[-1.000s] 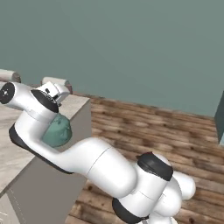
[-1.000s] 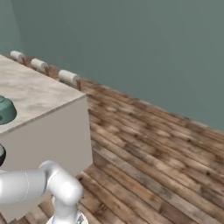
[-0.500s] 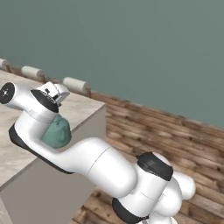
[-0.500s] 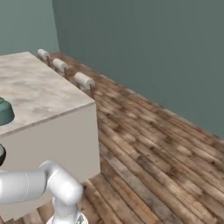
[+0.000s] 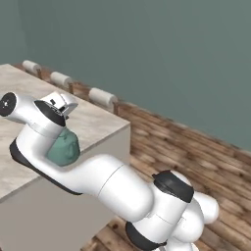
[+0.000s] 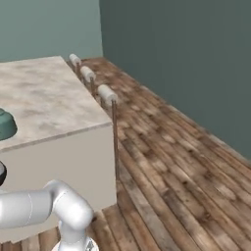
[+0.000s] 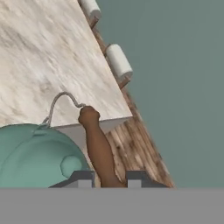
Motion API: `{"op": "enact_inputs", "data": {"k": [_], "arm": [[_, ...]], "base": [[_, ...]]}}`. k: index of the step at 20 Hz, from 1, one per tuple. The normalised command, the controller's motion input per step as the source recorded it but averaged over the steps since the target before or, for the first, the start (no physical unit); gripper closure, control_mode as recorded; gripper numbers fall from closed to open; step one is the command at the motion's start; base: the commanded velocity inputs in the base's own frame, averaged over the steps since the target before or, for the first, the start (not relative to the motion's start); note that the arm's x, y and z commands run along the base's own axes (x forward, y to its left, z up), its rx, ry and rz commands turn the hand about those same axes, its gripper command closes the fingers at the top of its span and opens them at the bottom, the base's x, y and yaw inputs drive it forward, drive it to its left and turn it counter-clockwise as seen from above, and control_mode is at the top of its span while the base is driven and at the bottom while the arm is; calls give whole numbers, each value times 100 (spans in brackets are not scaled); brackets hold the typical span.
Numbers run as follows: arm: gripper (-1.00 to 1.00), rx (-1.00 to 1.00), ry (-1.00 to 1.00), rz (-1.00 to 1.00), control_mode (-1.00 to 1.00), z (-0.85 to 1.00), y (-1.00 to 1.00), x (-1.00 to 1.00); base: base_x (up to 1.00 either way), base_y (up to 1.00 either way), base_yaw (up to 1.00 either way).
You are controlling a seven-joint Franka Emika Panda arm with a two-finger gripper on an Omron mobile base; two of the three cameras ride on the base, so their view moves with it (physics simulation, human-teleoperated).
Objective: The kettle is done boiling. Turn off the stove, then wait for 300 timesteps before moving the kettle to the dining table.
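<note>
Teal walls and plank flooring surrounded the marbled dining table (image 6: 54, 105), which had swung closer and larger in both base views over the preceding second. This was a shift of the whole picture, so the base was driving, not the things moving. The delivery leg was judged nearly complete. The pincer (image 7: 110, 176) was clamped on the brown handle (image 7: 97, 146) of the kettle (image 7: 37, 155). The teal body hung directly beneath the pincer, still short of the table's near edge.
</note>
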Motion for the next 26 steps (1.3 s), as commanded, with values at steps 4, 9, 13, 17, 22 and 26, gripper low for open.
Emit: {"op": "enact_inputs", "data": {"k": [4, 9, 13, 17, 22, 26], "arm": [[100, 0, 0, 0, 100, 0, 0, 0], [100, 0, 0, 0, 100, 0, 0, 0], [100, 0, 0, 0, 100, 0, 0, 0], [100, 0, 0, 0, 100, 0, 0, 0], [100, 0, 0, 0, 100, 0, 0, 0], [100, 0, 0, 0, 100, 0, 0, 0]], "base": [[34, -54, 37], [37, -53, 37], [39, -52, 37], [41, -52, 37], [43, -50, 38], [47, -47, 38]]}}
